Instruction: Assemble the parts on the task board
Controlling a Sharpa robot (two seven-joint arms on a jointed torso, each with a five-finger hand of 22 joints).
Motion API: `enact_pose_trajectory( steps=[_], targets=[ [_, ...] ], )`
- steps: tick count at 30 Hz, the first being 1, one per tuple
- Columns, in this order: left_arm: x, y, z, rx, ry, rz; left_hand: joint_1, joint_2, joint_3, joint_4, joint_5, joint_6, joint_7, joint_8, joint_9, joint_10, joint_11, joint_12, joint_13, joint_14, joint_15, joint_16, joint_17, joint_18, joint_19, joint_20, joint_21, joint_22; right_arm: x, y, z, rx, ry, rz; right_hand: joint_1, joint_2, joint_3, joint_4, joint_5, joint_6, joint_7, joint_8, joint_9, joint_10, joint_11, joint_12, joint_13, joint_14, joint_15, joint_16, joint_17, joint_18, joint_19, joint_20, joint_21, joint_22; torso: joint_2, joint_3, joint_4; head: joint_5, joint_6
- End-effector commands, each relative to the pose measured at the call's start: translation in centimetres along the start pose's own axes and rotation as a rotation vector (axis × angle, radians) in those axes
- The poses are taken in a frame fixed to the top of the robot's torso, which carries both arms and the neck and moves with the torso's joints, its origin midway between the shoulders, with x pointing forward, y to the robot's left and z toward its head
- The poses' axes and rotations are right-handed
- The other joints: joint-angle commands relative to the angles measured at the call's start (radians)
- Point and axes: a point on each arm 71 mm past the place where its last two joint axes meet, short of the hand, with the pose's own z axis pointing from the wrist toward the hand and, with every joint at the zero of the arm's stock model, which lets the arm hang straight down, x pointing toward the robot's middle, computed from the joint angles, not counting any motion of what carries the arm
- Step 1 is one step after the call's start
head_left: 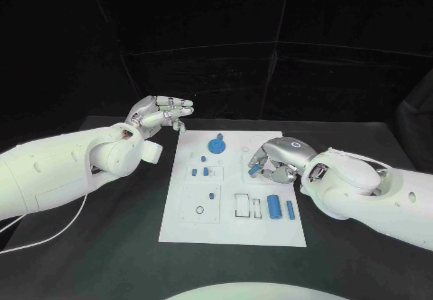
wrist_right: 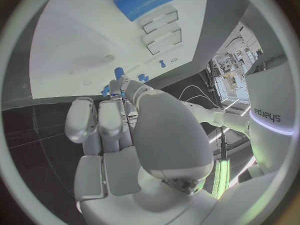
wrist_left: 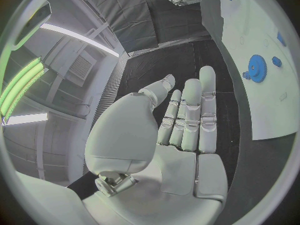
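Two hands: left hand (head_left: 161, 113) empty, fingers loose, upper left of board (head_left: 230, 231); right hand's (head_left: 273, 164) grasp unclear, over board's right.

Left hand (wrist_left: 178, 135) empty, fingers (wrist_left: 207, 100) straight, over black table (wrist_left: 181, 60) beside task board (wrist_left: 262, 100); blue gear (wrist_left: 257, 67) on board.

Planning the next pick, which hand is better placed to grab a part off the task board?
Probably the right hand: it hovers over the task board near the blue parts, while the left hand is raised beyond the board's far-left corner.
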Motion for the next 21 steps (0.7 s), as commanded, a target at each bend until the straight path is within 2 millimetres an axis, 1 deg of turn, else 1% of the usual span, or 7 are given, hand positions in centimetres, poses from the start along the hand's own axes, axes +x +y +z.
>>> enact_pose_trajectory(
  steps=[1,3,10,14,17,19,21],
  targets=[
    [0.0,-0.1,0.0,0.003,0.006,-0.007,0.002,0.007,-0.005,-0.001,0.001,-0.001,0.003,0.006,-0.001,-0.007,0.002,0.007,-0.001,-0.007,0.0,-0.003,-0.001,0.014,-0.007,-0.001,-0.005,-0.001,-0.7,1.5,-0.2,-0.052,-0.065,0.071,-0.01,-0.003,0.01,-0.001,0.003,0.0,0.01,-0.007,0.0,-0.001,0.006,-0.008,0.0,0.018,0.002,0.006,0.001,-0.015,0.0,0.008,0.007,0.002,0.001,0.0005,-0.0015,0.001,0.002],
    [0.0,-0.1,0.1,0.003,0.007,-0.007,0.002,0.007,-0.005,-0.001,0.001,-0.001,0.003,0.006,-0.001,-0.007,0.002,0.007,-0.001,-0.007,0.0,-0.003,-0.001,0.014,-0.007,-0.001,-0.005,-0.001,-0.7,2.6,-0.1,-0.08,-0.065,0.089,-0.012,-0.004,0.011,-0.001,0.003,0.0,0.01,-0.007,0.0,-0.001,0.007,-0.009,0.0,0.018,0.003,0.007,0.002,-0.015,0.0,0.008,0.007,0.002,0.001,0.0011,-0.0027,0.004,0.002],
    [0.3,0.0,0.2,0.002,0.014,-0.01,0.002,0.007,-0.005,-0.001,0.001,-0.001,0.003,0.006,-0.001,-0.007,0.002,0.007,-0.001,-0.007,0.0,-0.003,-0.001,0.014,-0.007,-0.001,-0.005,-0.001,0.1,6.3,1.9,-0.184,-0.026,0.141,-0.022,-0.007,0.013,-0.001,0.003,0.0,0.011,-0.008,-0.001,-0.001,0.008,-0.013,0.0,0.017,0.004,0.005,-0.002,-0.014,-0.003,0.01,0.006,-0.001,0.001,-0.0021,0.0037,0.009,-0.001],
    [0.5,0.0,0.3,0.001,0.019,-0.012,0.002,0.007,-0.005,-0.001,0.001,-0.001,0.003,0.006,-0.001,-0.007,0.002,0.007,-0.001,-0.007,0.0,-0.003,-0.001,0.014,-0.007,-0.001,-0.005,-0.001,1.2,8.4,3.3,-0.237,0.021,0.159,-0.028,-0.007,0.015,-0.001,0.003,-0.002,0.012,-0.01,-0.001,-0.003,0.009,-0.016,0.0,0.016,0.005,0.005,-0.004,-0.013,-0.005,0.01,0.005,-0.003,0.002,-0.003,0.0049,0.015,-0.003],
    [0.6,0.0,0.3,0.0,0.021,-0.012,0.002,0.007,-0.005,-0.001,0.001,-0.001,0.003,0.006,-0.001,-0.007,0.002,0.007,-0.001,-0.007,0.0,-0.003,-0.001,0.014,-0.007,-0.001,-0.005,-0.001,2.1,9.7,4.1,-0.268,0.053,0.17,-0.029,-0.007,0.015,-0.001,0.004,-0.002,0.012,-0.011,-0.001,-0.003,0.009,-0.017,0.0,0.016,0.005,0.005,-0.005,-0.013,-0.005,0.011,0.004,-0.003,0.004,-0.0021,0.0005,0.025,-0.006],
    [0.7,0.0,0.3,0.0,0.023,-0.013,0.002,0.007,-0.005,-0.001,0.001,-0.001,0.003,0.006,-0.001,-0.007,0.002,0.007,-0.001,-0.007,0.0,-0.003,-0.001,0.014,-0.007,-0.001,-0.005,-0.001,2.6,10.2,4.4,-0.282,0.07,0.173,-0.03,-0.007,0.016,-0.001,0.005,-0.003,0.013,-0.011,-0.001,-0.003,0.009,-0.018,0.0,0.016,0.005,0.004,-0.005,-0.013,-0.006,0.011,0.004,-0.004,0.004,-0.0024,0.0019,0.027,-0.01],
    [0.8,0.0,0.4,0.0,0.024,-0.014,0.002,0.008,-0.006,-0.001,0.001,-0.002,0.003,0.007,-0.001,-0.009,0.002,0.008,-0.001,-0.008,0.0,-0.003,-0.002,0.014,-0.007,-0.001,-0.005,-0.001,3.0,10.6,4.6,-0.291,0.089,0.171,-0.031,-0.007,0.016,-0.002,0.005,-0.003,0.013,-0.011,-0.001,-0.004,0.009,-0.018,0.0,0.016,0.005,0.005,-0.005,-0.013,-0.006,0.011,0.004,-0.004,0.003,-0.0018,0.0001,0.032,-0.014]
  ],
)
